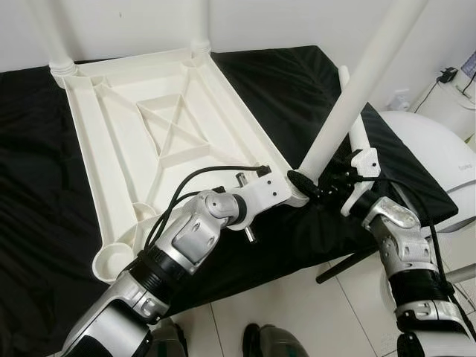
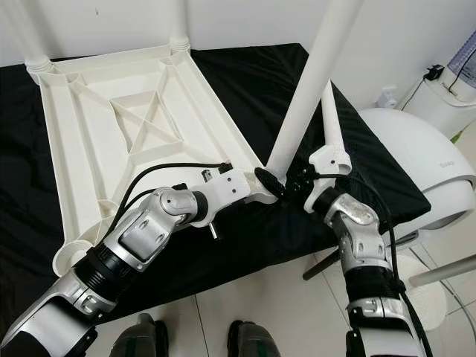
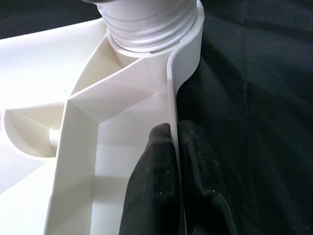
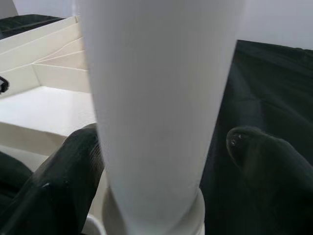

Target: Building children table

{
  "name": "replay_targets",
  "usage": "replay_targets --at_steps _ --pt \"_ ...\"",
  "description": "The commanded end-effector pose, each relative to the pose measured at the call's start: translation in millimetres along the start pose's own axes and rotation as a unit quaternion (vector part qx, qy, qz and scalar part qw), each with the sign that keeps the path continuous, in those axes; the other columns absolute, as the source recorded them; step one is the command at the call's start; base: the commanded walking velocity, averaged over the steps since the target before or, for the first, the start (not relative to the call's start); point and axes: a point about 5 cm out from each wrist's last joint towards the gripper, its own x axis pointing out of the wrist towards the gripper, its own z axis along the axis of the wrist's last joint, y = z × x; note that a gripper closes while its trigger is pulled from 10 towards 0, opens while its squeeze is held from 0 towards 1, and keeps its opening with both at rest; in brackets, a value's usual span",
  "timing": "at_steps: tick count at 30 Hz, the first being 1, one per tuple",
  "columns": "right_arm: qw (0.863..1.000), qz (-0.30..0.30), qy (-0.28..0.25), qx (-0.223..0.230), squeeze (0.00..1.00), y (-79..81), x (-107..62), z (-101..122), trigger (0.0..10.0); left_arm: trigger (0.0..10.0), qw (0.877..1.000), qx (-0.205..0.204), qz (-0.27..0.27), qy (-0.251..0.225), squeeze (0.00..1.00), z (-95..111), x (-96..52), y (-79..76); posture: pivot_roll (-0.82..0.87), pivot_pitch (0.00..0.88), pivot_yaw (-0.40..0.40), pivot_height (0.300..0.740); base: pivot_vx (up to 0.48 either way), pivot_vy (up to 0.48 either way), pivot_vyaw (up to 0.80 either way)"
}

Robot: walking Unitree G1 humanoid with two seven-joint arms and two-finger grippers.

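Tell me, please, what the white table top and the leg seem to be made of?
Table top: likely moulded plastic, matte white, with thin ribs on its underside. Leg: probably the same plastic, smooth, with a threaded end seen from the left wrist. The left claw pinches the rim.

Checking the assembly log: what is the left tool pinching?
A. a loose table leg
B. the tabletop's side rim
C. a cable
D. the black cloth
B: in the left wrist view the left tool has its fingers either side of the thin side rim of the upturned white tabletop.
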Motion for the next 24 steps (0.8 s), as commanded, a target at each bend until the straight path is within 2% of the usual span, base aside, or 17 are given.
replay_targets --at_steps 1,5,6,7,11,12,21,22,24 --pt "1.0 -0.001 0.002 -0.003 0.0 -1.7 -1.0 -1 10.0 10.0 1.0 0.003 -0.009 0.021 0.0 -7 3.1 -4.9 -0.03 0.078 -0.047 0.74 0.0 0.0 0.0" --pt "1.0 0.007 0.004 -0.008 0.0 -1.5 2.7 -3 10.0 10.0 1.0 0.002 -0.01 0.02 0.0 -6 3.1 -5.7 -0.02 0.082 -0.047 0.74 0.0 0.0 0.0" --pt "1.0 0.011 0.004 -0.009 0.0 -1.5 3.6 -4 9.2 10.0 1.0 0.002 -0.01 0.02 0.0 -6 3.1 -5.7 -0.02 0.082 -0.047 0.74 0.0 0.0 0.0" --pt "1.0 0.015 0.006 -0.01 0.0 -1.2 4.3 -5 0.9 10.0 1.0 0.001 -0.01 0.02 0.0 -6 3.2 -5.7 -0.02 0.083 -0.047 0.74 0.0 0.0 0.0" --pt "1.0 0.02 0.008 -0.011 0.0 -1.0 5.5 -7 0.9 10.0 1.0 0.001 -0.011 0.02 0.0 -6 3.0 -6.3 -0.02 0.083 -0.047 0.74 0.0 0.0 0.0" --pt "1.0 0.023 0.01 -0.009 0.0 -0.4 6.1 -9 0.0 10.0 1.0 0.001 -0.011 0.02 0.0 -6 3.0 -6.5 -0.02 0.083 -0.047 0.74 0.0 0.0 0.0" --pt "0.999 0.032 0.019 -0.008 0.0 4.2 6.3 -17 0.2 10.0 1.0 0.001 -0.012 0.018 0.0 -5 2.9 -8.1 -0.02 0.086 -0.049 0.74 0.0 0.0 0.0" --pt "0.999 0.029 0.021 -0.004 0.0 4.6 5.8 -18 10.0 10.0 1.0 0.0 -0.012 0.019 0.0 -5 2.8 -8.5 -0.02 0.086 -0.05 0.74 0.0 0.0 0.0" --pt "1.0 0.021 0.018 -0.002 0.0 4.0 5.5 -17 10.0 10.0 1.0 0.0 -0.012 0.019 0.0 -5 2.7 -8.8 -0.02 0.087 -0.05 0.74 0.0 0.0 0.0"
